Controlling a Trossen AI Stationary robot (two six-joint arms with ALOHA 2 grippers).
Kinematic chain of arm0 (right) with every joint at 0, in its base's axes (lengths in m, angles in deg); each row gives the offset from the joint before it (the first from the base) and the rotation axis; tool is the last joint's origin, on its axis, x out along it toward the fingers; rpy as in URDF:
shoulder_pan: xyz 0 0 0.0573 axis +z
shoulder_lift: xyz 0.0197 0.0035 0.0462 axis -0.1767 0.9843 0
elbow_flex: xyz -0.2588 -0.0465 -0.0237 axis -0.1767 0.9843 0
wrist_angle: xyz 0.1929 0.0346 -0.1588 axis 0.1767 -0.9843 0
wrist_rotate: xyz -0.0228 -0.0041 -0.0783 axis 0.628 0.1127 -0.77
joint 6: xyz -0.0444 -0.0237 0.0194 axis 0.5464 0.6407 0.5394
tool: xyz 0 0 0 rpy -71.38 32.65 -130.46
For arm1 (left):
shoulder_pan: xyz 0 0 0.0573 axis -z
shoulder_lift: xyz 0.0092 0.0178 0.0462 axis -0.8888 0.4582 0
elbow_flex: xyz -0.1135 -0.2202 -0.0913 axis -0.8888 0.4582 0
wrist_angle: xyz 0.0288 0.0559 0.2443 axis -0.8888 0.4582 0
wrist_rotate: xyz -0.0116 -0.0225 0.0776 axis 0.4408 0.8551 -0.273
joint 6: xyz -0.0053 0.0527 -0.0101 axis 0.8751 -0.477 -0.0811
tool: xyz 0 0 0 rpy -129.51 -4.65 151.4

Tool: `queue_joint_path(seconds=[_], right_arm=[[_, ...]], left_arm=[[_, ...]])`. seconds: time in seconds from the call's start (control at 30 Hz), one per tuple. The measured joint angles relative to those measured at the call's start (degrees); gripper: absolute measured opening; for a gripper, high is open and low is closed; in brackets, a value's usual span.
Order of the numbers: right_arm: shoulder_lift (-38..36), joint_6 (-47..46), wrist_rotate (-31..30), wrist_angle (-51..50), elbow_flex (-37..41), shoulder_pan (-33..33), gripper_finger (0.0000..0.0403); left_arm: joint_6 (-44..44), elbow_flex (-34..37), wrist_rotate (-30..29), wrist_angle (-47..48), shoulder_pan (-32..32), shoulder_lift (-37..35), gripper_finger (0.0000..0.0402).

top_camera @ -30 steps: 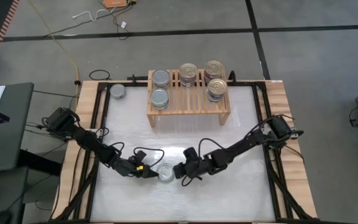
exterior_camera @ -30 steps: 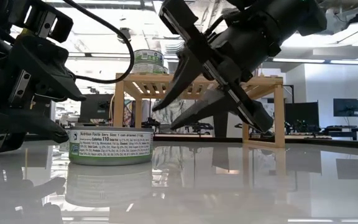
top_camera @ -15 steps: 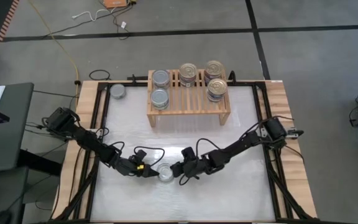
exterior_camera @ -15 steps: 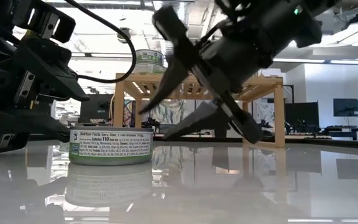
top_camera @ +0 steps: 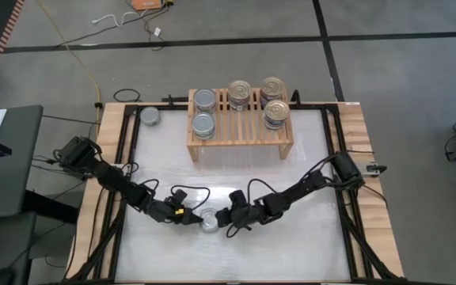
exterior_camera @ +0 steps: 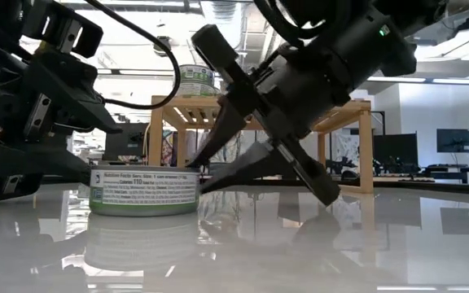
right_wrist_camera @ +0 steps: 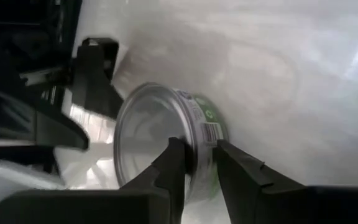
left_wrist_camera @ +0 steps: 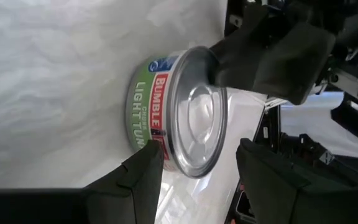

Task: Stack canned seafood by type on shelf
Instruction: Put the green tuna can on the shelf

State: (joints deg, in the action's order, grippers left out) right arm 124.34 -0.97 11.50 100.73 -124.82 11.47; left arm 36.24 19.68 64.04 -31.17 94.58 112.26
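A tuna can (top_camera: 210, 222) with a silver top sits on the white table (top_camera: 307, 237), near its 6 o'clock edge. The right gripper (top_camera: 226, 221) is at the can's 3 o'clock side, its fingers (right_wrist_camera: 174, 163) pinching the can's rim. The left gripper (top_camera: 190, 219) is at the can's 9 o'clock side, jaws apart. The wooden shelf (top_camera: 239, 136) at 12 o'clock holds five cans (top_camera: 238, 94).

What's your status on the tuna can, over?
Left pincer open beside tuna can. Right pincer at its rim. Can on table, not yet on shelf.
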Motion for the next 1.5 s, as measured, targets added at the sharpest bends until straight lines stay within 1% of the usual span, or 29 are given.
queue_joint_path(seconds=[0.13, 0.27, 0.47, 0.6, 0.7, 0.9, 1.5], right_arm=[[0.9, 0.2, 3.4, 0.3, -0.8, -0.1, 0.0113], [0.4, 2.0, 3.7, -0.4, -0.8, -0.4, 0.0111], [0.3, 2.2, 3.8, -0.9, -0.8, -0.4, 0.0099], [0.3, 2.2, 3.9, -1.1, -0.8, -0.4, 0.0095], [0.3, 2.2, 4.3, -1.2, -0.8, -0.4, 0.0095], [0.3, 2.2, 4.3, -1.4, -0.8, -0.4, 0.0094], [0.4, 1.6, 4.2, -0.5, -0.7, -0.4, 0.0094]], left_arm=[[-0.7, 0.1, 0.3, -0.3, 0.0, 0.0, 0.0194], [-0.5, 0.1, 0.3, -0.4, 0.0, 0.0, 0.0194], [-0.6, 0.1, 0.6, -0.5, -0.1, -0.2, 0.0194], [-1.2, 0.1, 4.1, 0.6, -0.2, -1.2, 0.0194], [-1.2, 0.1, 5.6, 1.2, -0.1, -1.6, 0.0194], [1.6, 0.0, 5.8, 3.7, -0.1, -1.7, 0.0194], [1.0, 0.0, 5.8, 3.3, -0.1, -1.7, 0.0194]])
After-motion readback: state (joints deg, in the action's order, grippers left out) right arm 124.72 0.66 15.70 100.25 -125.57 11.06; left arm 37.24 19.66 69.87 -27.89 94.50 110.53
